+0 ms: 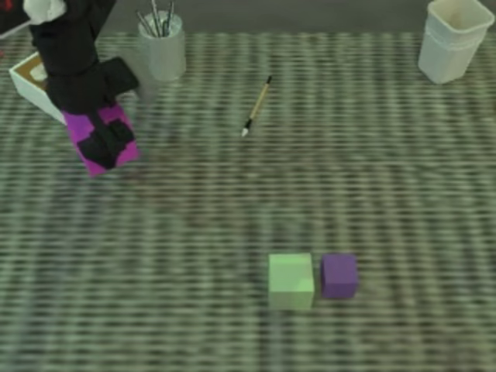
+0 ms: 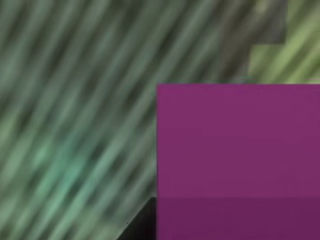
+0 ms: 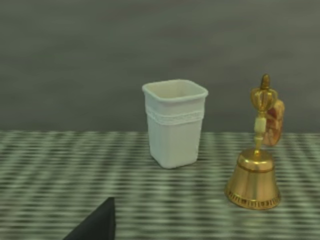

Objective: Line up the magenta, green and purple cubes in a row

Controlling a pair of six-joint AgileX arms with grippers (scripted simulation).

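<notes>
My left gripper [image 1: 105,143] is shut on the magenta cube [image 1: 80,133] at the table's far left, and the cube sits turned at an angle. In the left wrist view the magenta cube [image 2: 235,150] fills the lower right of the picture, with one dark finger [image 2: 142,225] against its side. The green cube [image 1: 291,280] and the smaller purple cube [image 1: 339,275] stand side by side near the front, right of centre, green on the left. My right arm is outside the top view. Its wrist view shows one dark fingertip [image 3: 102,222] with nothing against it.
A white box [image 1: 29,79] lies under the left arm at the far left. A cup of pens [image 1: 161,48] stands beside it. A paintbrush [image 1: 257,106] lies mid-table. A white bin [image 1: 453,39] is at the far right, with a brass bell [image 3: 254,177] near it.
</notes>
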